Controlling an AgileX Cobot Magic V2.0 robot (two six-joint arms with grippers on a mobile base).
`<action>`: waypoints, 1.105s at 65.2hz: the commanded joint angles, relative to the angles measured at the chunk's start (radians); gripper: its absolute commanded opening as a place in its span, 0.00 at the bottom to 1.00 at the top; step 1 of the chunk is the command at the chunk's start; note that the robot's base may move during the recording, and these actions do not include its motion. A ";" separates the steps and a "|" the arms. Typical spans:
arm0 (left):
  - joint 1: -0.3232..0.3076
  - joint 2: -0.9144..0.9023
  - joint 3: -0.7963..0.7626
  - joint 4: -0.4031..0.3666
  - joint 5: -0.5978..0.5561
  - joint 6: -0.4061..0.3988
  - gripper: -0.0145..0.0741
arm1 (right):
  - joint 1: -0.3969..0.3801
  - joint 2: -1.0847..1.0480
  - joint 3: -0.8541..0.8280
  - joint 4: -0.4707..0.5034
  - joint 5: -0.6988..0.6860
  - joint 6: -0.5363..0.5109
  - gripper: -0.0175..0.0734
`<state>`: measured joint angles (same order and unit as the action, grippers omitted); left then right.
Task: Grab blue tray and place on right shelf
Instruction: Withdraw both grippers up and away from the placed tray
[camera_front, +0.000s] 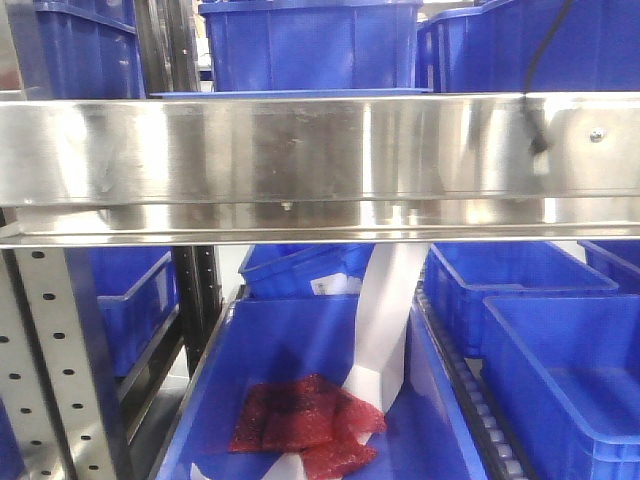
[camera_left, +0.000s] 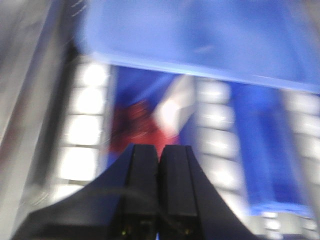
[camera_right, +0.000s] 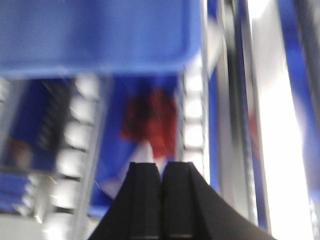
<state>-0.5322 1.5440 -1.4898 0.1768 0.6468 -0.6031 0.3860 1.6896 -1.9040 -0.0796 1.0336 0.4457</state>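
Note:
The blue tray (camera_front: 290, 93) shows only as a thin pale-blue edge lying flat on the upper shelf (camera_front: 320, 150), just behind its broad steel front beam, under a deep blue bin (camera_front: 310, 45). In the left wrist view, a blurred pale-blue slab, likely the tray (camera_left: 200, 40), fills the top, well ahead of my left gripper (camera_left: 159, 149), which is shut and holds nothing. The right wrist view shows the same slab (camera_right: 95, 35) above and ahead of my right gripper (camera_right: 160, 166), also shut and holding nothing. Neither gripper appears in the front view.
Below the beam, a deep blue bin (camera_front: 225, 350) holds a red mesh bag (camera_front: 300, 415) and a white paper strip (camera_front: 385, 320). More blue bins (camera_front: 560, 360) stand to the right on rollers. A perforated grey upright (camera_front: 60, 360) stands at the left.

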 joint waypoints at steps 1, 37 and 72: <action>-0.041 -0.113 0.055 -0.006 -0.171 0.009 0.11 | 0.011 -0.126 0.023 -0.012 -0.117 -0.038 0.25; -0.080 -0.763 0.827 0.171 -0.729 0.006 0.11 | 0.183 -0.899 0.979 -0.023 -0.861 -0.231 0.25; -0.080 -1.466 1.227 0.187 -0.647 0.006 0.11 | 0.183 -1.363 1.380 -0.038 -0.914 -0.231 0.25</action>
<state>-0.6067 0.1024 -0.2487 0.3582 0.0691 -0.6000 0.5696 0.3242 -0.4982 -0.1034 0.2276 0.2267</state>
